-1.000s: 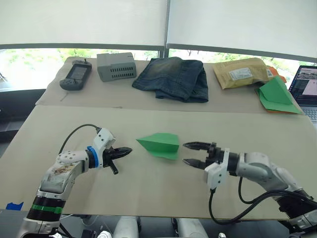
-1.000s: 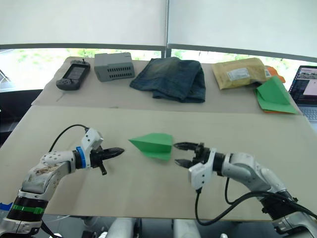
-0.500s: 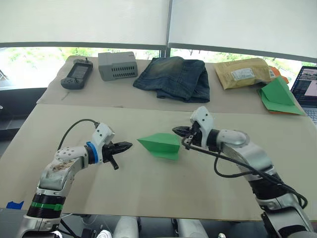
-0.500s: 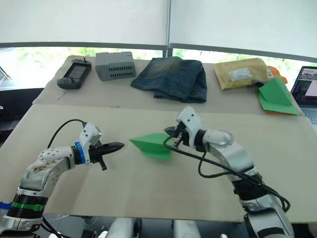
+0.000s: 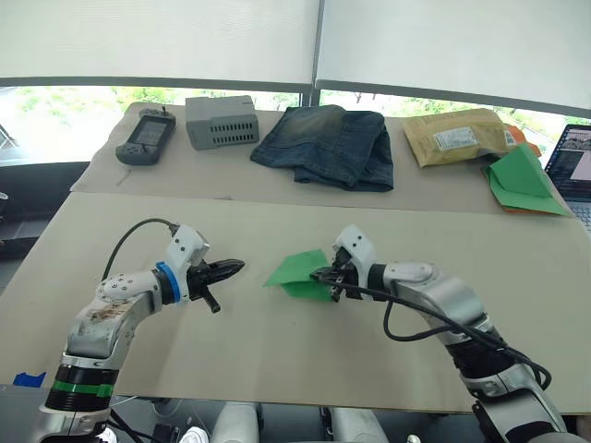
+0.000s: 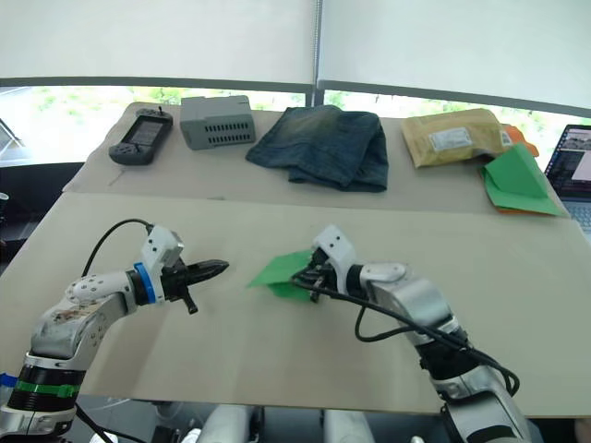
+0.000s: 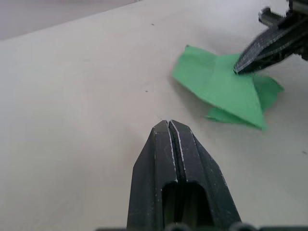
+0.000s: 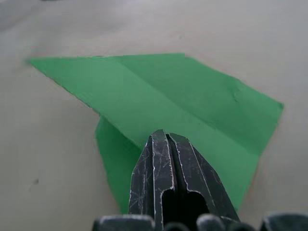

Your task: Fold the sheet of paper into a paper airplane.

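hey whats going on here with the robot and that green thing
The robot is folding a paper airplane on the table. Its right gripper, fingers together, is on the folded green paper, apparently pressing or pinching it near the middle. The paper already has a pointed, creased shape. The left gripper is shut on nothing and hangs beside the paper without touching it.
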Tool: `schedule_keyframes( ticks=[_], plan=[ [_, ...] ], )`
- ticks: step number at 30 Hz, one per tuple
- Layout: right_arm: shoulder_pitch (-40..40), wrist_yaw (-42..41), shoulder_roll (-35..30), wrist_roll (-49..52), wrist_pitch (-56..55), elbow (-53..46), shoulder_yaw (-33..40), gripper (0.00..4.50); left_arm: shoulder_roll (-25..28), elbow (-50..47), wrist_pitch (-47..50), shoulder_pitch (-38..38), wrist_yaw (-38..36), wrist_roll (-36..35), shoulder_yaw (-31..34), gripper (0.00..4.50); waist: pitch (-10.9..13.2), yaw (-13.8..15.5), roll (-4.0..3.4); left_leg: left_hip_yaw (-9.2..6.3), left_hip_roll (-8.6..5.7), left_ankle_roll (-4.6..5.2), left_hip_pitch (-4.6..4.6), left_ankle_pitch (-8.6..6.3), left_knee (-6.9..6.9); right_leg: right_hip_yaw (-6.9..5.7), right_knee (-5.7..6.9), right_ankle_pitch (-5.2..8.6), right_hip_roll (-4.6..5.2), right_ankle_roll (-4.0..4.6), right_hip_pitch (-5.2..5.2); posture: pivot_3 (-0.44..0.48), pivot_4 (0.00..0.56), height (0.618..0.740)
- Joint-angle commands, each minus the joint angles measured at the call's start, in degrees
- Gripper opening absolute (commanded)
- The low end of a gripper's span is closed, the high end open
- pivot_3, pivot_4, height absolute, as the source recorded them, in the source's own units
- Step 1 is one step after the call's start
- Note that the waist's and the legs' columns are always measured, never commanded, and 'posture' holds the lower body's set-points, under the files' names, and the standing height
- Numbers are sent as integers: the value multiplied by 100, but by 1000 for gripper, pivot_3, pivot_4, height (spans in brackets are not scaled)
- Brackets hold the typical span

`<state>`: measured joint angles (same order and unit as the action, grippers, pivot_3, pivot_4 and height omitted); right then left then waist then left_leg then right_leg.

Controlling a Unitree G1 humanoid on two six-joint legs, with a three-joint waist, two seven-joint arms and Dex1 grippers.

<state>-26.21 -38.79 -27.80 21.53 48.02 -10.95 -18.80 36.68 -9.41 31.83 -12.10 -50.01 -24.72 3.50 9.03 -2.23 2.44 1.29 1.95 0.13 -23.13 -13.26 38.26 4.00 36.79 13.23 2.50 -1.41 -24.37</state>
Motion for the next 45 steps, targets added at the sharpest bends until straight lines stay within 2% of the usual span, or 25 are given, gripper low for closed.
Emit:
schedule_keyframes(
  ticks=[1, 7, 13, 18, 21, 30, 39, 45],
  plan=[
    [103, -87, -25, -30, 96, -241, -81, 50, 61, -131, 2, -123, 6, -65, 87, 0, 0, -19, 0, 0, 0, 0, 1, 0, 1, 0, 0, 0, -1, -1, 0, 0, 150, 734],
    [352, 171, 108, -111, 221, -229, -31, 50, 72, -465, 388, -84, -192, -336, -69, 0, 0, -22, 0, 0, 2, 0, 8, 0, 1, 0, 3, 4, -4, -7, 5, 0, 150, 734],
    [440, 315, 189, 294, 884, -882, 295, 50, 61, -735, 667, -41, -265, -516, -233, 0, 0, -20, 0, 0, 3, 0, 9, 0, 1, 1, 4, 5, -4, -8, 5, 0, 150, 734],
    [49, 374, 183, 855, 1834, -1754, 697, 50, 100, -786, 862, -69, -392, -661, -355, 0, 0, -29, 0, -1, 1, 0, 3, 0, 2, 3, 2, 5, -3, -9, 1, 0, 150, 734],
    [-153, 427, 195, 1015, 2112, -1899, 824, 50, 70, -753, 852, -108, -415, -631, -417, 0, 0, -22, 0, -4, 3, 0, 4, 0, 2, 0, 2, 9, -5, -14, 1, 0, 150, 734],
    [-806, 587, 305, 751, 1671, -1171, 898, 50, 37, -621, 753, -195, -409, -606, -484, 0, 0, -28, 0, -2, 0, 0, -2, 0, 3, 0, -3, 9, -2, -15, -1, 0, 150, 734],
    [-1061, 84, 58, -331, 116, 497, 96, 50, 141, -717, 810, -88, -476, -626, -478, 0, 0, -24, 0, -1, -1, 0, -6, 0, 2, 0, -6, 2, -2, -2, -3, 0, 150, 734],
    [-917, -98, 105, -376, 120, 414, 31, 50, 200, -760, 768, 19, -451, -638, -398, 0, 0, -23, 0, -2, 0, 0, -12, 0, 2, 0, -4, 1, -3, -1, -9, 0, 150, 734]
  ],
)
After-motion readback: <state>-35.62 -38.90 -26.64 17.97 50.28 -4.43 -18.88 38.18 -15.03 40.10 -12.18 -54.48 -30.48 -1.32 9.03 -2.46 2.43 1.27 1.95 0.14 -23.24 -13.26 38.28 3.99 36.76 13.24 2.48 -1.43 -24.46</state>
